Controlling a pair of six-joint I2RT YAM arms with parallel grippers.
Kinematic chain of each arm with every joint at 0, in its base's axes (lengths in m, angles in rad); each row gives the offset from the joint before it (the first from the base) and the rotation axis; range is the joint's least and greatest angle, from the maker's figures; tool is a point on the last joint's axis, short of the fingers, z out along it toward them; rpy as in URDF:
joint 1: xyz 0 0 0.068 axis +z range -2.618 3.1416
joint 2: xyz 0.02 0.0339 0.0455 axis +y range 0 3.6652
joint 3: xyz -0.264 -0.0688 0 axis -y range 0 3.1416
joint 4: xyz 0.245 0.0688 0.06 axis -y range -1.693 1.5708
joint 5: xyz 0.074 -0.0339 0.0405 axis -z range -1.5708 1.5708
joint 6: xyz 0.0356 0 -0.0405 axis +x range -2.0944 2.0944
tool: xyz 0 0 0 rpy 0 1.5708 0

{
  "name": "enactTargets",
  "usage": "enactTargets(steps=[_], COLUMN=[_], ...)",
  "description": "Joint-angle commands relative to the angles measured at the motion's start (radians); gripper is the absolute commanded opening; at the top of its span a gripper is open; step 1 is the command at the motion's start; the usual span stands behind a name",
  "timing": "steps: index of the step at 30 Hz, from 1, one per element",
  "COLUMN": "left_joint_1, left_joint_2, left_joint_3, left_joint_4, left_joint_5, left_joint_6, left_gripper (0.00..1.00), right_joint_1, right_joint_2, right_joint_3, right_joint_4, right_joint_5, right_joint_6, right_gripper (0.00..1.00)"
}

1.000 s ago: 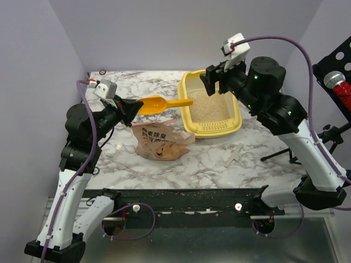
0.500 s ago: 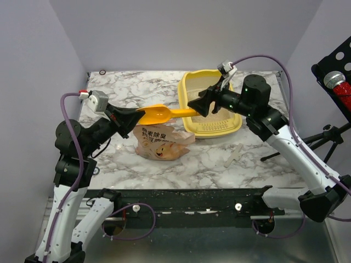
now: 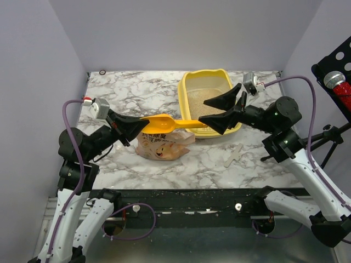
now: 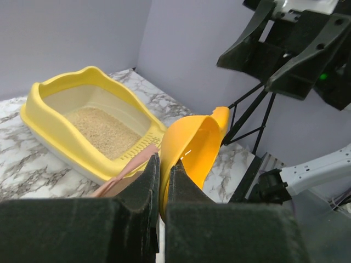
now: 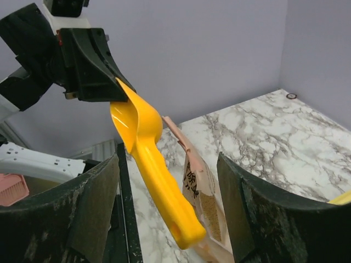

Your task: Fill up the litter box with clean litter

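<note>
The yellow litter box (image 3: 237, 121) stands at the back right of the marble table, with clean litter (image 3: 199, 98) covering its floor; both also show in the left wrist view, the litter box (image 4: 52, 129) and the clean litter (image 4: 104, 130). My left gripper (image 3: 143, 125) is shut on the bowl rim of an orange scoop (image 3: 164, 124), held in the air above the pinkish bag (image 3: 162, 144). The scoop's handle points at my right gripper (image 3: 202, 111), which is open. The handle's end lies just below its spread fingers (image 5: 93, 213), touching neither.
A white cross-shaped piece (image 3: 235, 154) lies on the marble, right of the bag. A small ring (image 3: 102, 72) sits at the back left corner. A black stand with a microphone (image 3: 335, 81) is off the table's right side.
My right arm has swung down from over the litter box towards the front, its open fingers now just above the end of the scoop's handle. The left arm has brought the scoop towards the front.
</note>
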Motion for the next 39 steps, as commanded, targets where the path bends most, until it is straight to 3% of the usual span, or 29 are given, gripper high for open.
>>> enactTargets(steps=[1,16,26,39], left_joint_1=[-0.001,-0.001,-0.001,-0.001], left_joint_2=[-0.025,-0.068,-0.073,-0.059], left_joint_3=[-0.014,-0.06,-0.07,-0.091], left_joint_4=[0.124,0.193,0.257,0.31], left_joint_5=[0.076,0.101,0.108,0.101], left_joint_6=[-0.089,-0.156,-0.207,-0.236], left_gripper=[0.0,0.0,0.0,0.0], right_joint_1=[-0.006,-0.008,-0.008,-0.008], right_joint_2=[0.005,-0.043,-0.032,0.014], right_joint_3=[-0.068,-0.169,-0.2,-0.212], right_joint_4=[0.07,0.28,0.323,0.504], right_joint_5=[-0.066,-0.27,-0.279,-0.314], right_joint_6=[0.03,0.168,0.203,0.33], right_gripper=[0.79,0.79,0.79,0.72])
